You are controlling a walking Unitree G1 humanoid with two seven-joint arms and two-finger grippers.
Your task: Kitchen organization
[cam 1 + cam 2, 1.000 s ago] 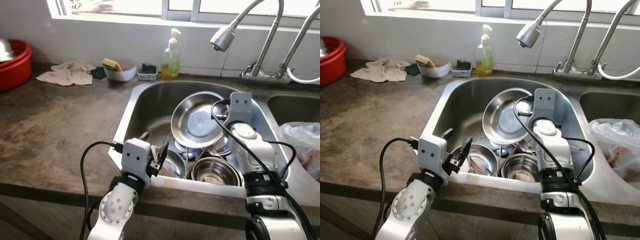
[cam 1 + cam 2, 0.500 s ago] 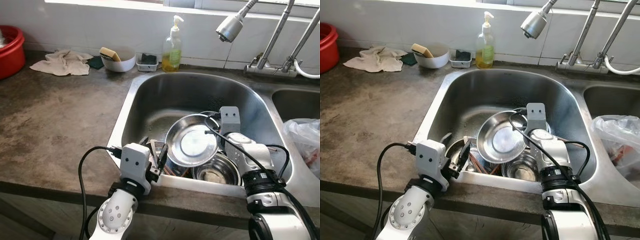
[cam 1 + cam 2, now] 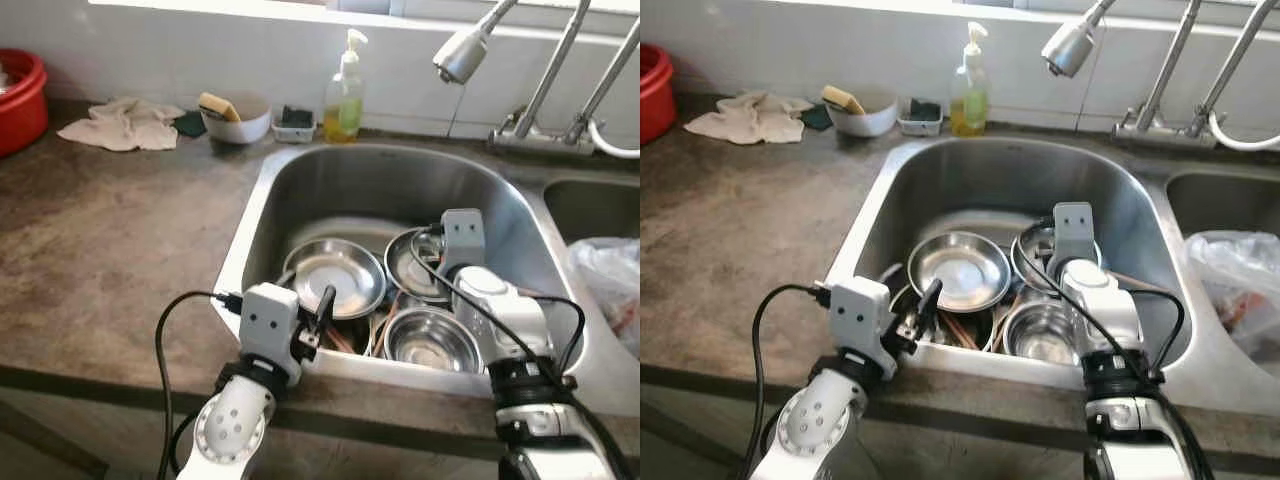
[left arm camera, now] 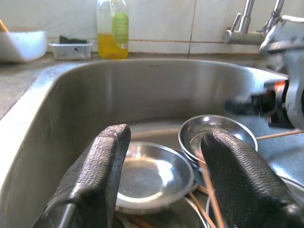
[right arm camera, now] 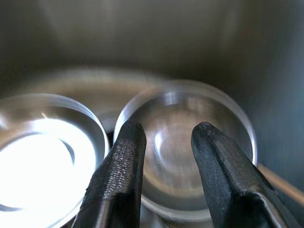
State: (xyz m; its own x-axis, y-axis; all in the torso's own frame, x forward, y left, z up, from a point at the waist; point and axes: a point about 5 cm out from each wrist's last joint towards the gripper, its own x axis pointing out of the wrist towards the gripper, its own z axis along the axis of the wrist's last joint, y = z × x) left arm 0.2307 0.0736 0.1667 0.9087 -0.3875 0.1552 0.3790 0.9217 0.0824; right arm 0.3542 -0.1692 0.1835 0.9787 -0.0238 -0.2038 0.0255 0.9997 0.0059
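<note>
Sorting dishes in the sink (image 3: 300,190); right end effector (image 5: 164,156) spread, empty, over a bowl (image 3: 415,262); left end effector (image 4: 164,175) spread at the rim; next, likely grasp that bowl's edge.

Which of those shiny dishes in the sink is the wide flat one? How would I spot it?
Look in the steel sink under the window, at the pile of metal dishes at its bottom. The shallow plate lies at the pile's left, just beyond the left end effector. Unlike the deeper small bowls beside it, it is broad, with a low rim.
</note>
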